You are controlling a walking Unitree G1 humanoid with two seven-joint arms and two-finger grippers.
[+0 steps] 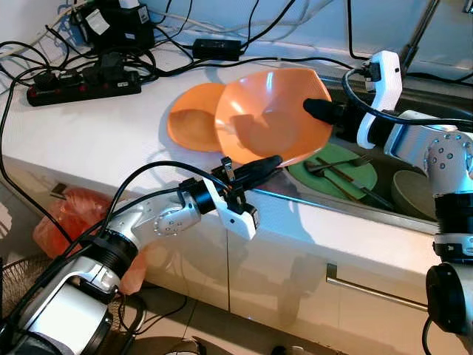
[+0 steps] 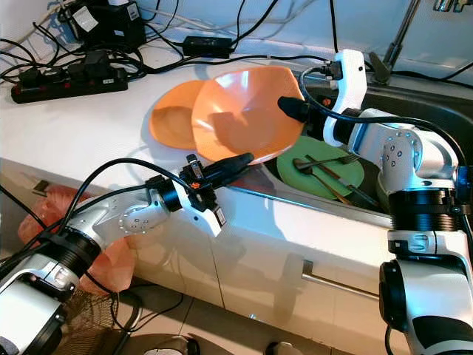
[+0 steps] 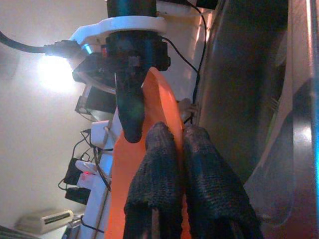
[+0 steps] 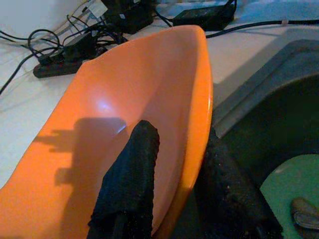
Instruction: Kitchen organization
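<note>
The right tool [image 1: 319, 109] pinches the rim of a tilted orange bowl [image 1: 270, 118] at its 3 o'clock side, above the counter [image 1: 81, 133] edge beside the sink [image 2: 436, 118]. The left tool [image 1: 259, 166] grips the bowl's 6 o'clock rim. An orange plate [image 1: 188, 118] lies behind, at 9 o'clock.

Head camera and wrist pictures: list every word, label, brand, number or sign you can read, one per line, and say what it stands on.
No text can be read in these pictures.
White label on the black adapter: print too small to read.
Power strip: no legible marking.
Orange bowl, orange plate and green plate: plain, no print seen.
</note>
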